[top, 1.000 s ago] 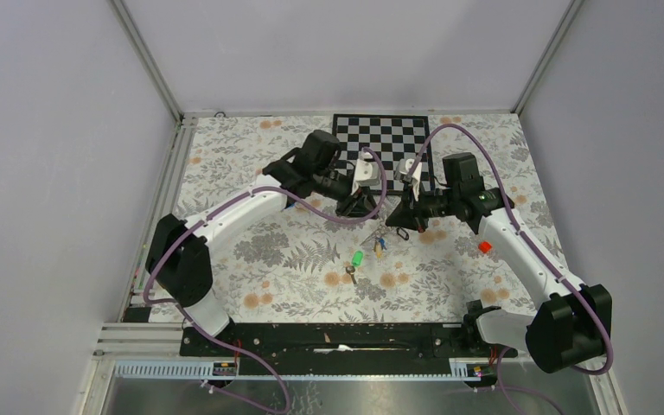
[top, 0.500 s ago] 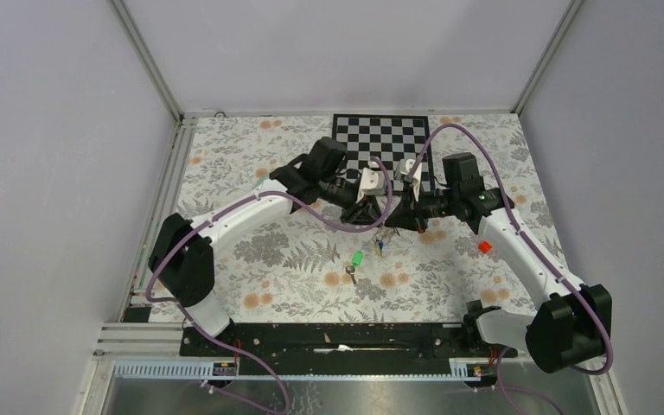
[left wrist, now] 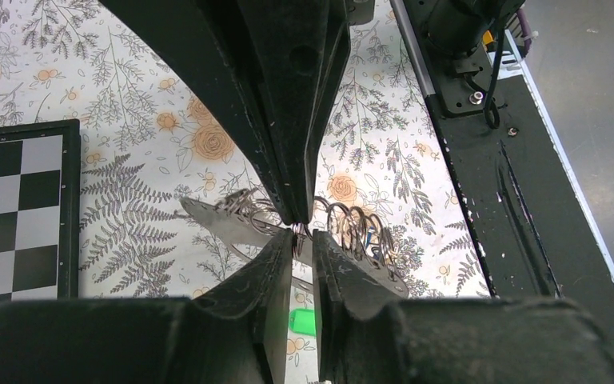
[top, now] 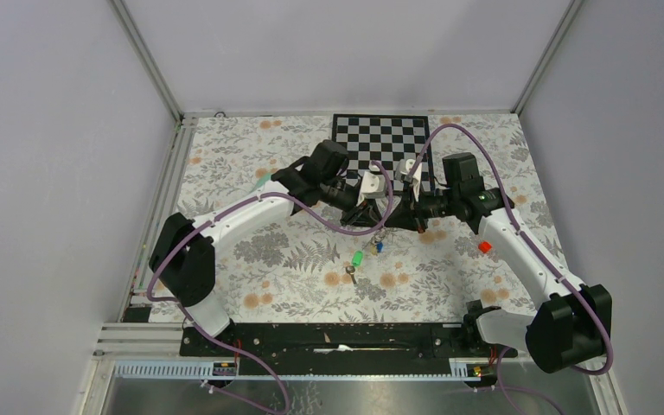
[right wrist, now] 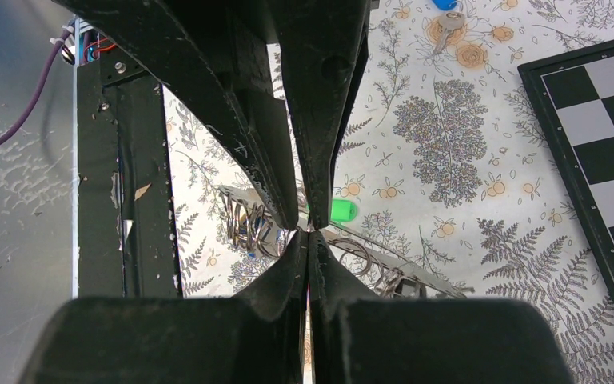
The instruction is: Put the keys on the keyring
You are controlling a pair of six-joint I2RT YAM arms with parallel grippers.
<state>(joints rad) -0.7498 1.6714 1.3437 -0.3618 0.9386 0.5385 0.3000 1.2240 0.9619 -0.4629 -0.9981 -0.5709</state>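
Observation:
My two grippers meet tip to tip above the floral mat. The right gripper (top: 395, 221) (right wrist: 308, 238) is shut on the silvery keyring (left wrist: 297, 234), whose wire loops (right wrist: 244, 224) spread to both sides. The left gripper (top: 382, 218) (left wrist: 302, 238) faces it, jaws a narrow gap apart around the ring wire. Small blue and yellow keys (top: 379, 245) hang under the tips. A green key (top: 357, 258) (right wrist: 342, 210) lies on the mat below, beside a small silvery key (top: 349, 277). Another blue key head (right wrist: 446, 3) shows at the top edge of the right wrist view.
A black-and-white chessboard (top: 380, 143) lies just behind the grippers. An orange-red block (top: 484, 246) sits on the mat by the right arm. The black base rail (top: 337, 337) runs along the near edge, and metal frame rails border the mat.
The left gripper has sunk slightly, still facing the right gripper's tips, and its jaws have narrowed. The right gripper has stayed in place with the hanging keys.

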